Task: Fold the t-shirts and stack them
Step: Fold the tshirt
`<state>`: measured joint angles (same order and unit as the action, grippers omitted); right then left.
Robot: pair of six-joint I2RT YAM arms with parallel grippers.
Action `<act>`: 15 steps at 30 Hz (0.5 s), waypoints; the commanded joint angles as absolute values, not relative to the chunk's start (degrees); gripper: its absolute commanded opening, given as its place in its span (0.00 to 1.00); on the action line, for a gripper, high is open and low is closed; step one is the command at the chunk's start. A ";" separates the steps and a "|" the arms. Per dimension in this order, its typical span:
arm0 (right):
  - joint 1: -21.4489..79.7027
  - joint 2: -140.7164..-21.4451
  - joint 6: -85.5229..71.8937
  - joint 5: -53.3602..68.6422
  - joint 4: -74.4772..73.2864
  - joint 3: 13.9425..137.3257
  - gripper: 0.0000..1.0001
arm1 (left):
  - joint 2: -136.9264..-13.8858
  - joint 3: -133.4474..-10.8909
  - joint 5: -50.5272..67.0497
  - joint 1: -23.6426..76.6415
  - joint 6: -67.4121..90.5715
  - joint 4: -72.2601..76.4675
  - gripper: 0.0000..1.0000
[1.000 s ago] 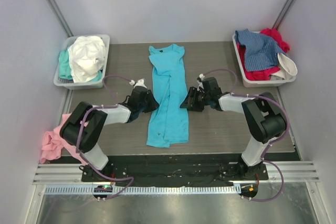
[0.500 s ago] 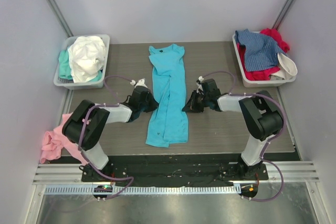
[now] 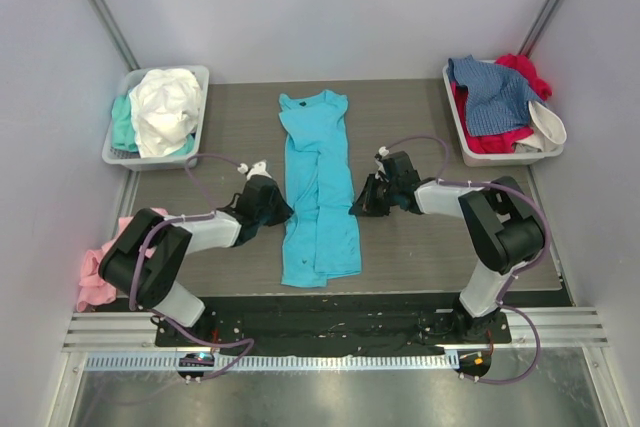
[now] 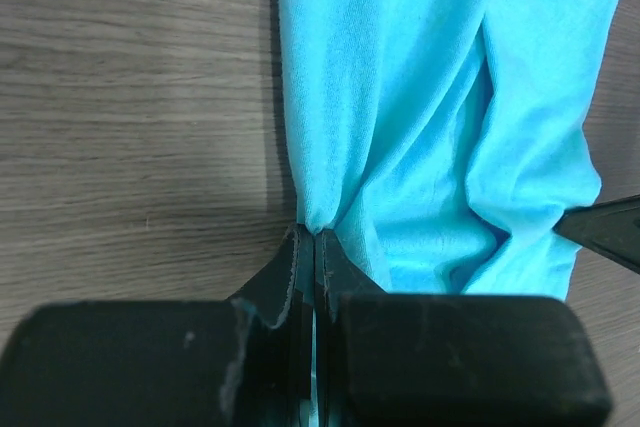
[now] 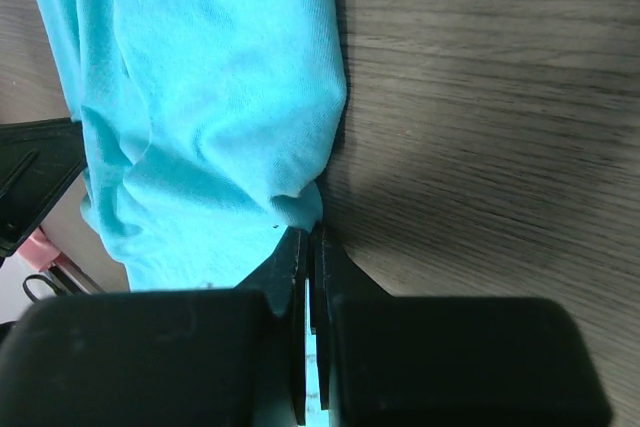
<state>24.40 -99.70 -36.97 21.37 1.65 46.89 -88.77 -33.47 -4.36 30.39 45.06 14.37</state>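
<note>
left hand (image 4: 307,233) and right hand (image 5: 307,235) now pinch t-shirt (image 3: 318,172).

Left arm (image 3: 205,231) and right arm (image 3: 442,195) are showing pale grey links between bulky black joint housings, both seated on the black base plate (image 3: 330,329). A thin purple cable (image 3: 211,157) is looping along each arm above that plate. Left gripper (image 4: 307,239) and right gripper (image 5: 305,237) are presenting matte black wedge fingers with scuffed edges on blocky black bodies.

From above and behind we overlook the whole table (image 3: 420,247); our wrist cameras sit close, all sharing the turquoise t-shirt (image 3: 318,187).
</note>
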 commanded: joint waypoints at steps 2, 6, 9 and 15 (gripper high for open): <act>24.52 -99.49 -33.93 15.82 -5.71 45.00 0.01 | -87.54 -31.29 -7.82 30.50 44.74 7.65 0.02; 24.61 -98.88 -33.66 17.31 -5.80 44.74 0.41 | -88.24 -31.81 -6.68 30.50 44.74 7.73 0.27; 24.61 -96.69 -33.49 17.67 -6.68 43.60 0.51 | -87.81 -31.99 -5.98 30.50 45.00 7.74 0.57; 24.87 -90.71 -33.40 19.07 -8.52 39.91 0.53 | -81.49 -31.21 -6.42 30.50 45.09 4.40 0.73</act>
<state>24.69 -93.49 -35.64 21.21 -0.89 43.40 -85.34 -33.28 -4.80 30.72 46.02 12.56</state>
